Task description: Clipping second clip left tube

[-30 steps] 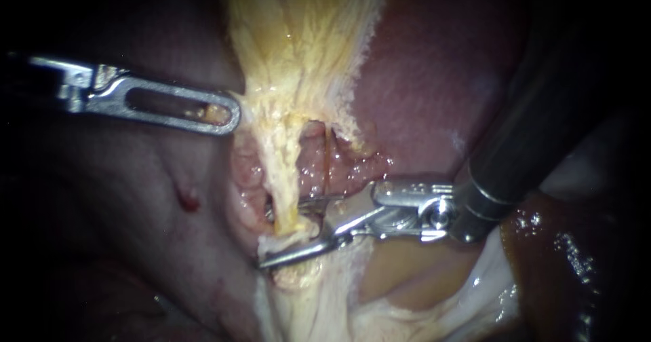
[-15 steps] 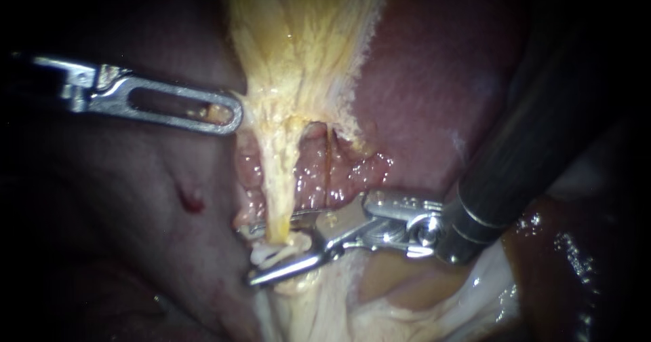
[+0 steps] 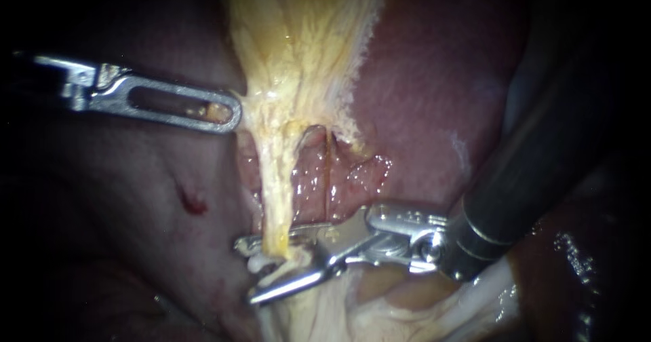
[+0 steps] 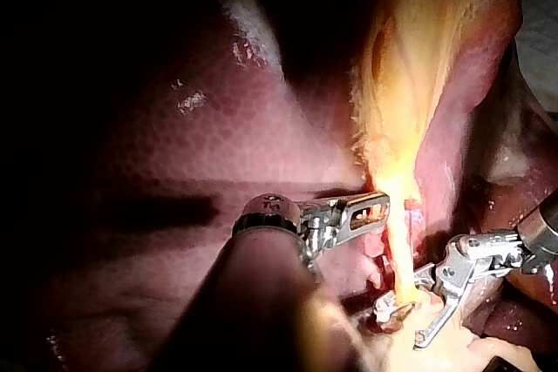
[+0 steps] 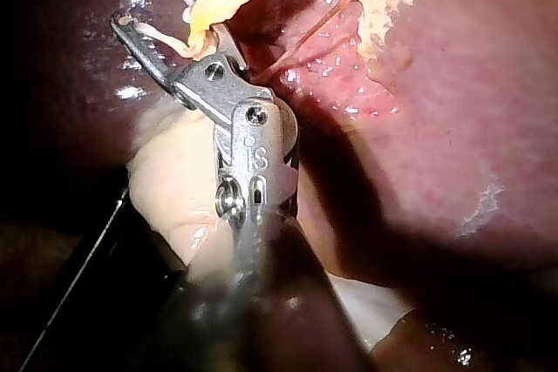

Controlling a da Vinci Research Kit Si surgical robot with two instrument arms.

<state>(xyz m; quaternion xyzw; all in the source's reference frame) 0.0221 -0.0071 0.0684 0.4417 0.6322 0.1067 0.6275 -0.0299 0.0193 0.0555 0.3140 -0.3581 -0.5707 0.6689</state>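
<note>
Dark liver (image 3: 420, 98) glistens behind. My right instrument (image 3: 247, 271), jaws gaping, straddles the left tube (image 3: 274, 193). My left instrument (image 3: 230, 115) clamps yellow tissue (image 3: 298, 43).

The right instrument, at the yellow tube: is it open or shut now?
Open. The right instrument spreads in a wide V, with the tube between the two sides and a clear gap left.

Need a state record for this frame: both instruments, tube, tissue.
left instrument: slim steel, slotted claw shut on edge of pale yellow fibrous tissue
right instrument: dark shaft, steel claw open, one half on either side of the tube
left tube: yellowish taut strand, runs down into the open claw
dark red liver: behind the tube, untouched
</note>
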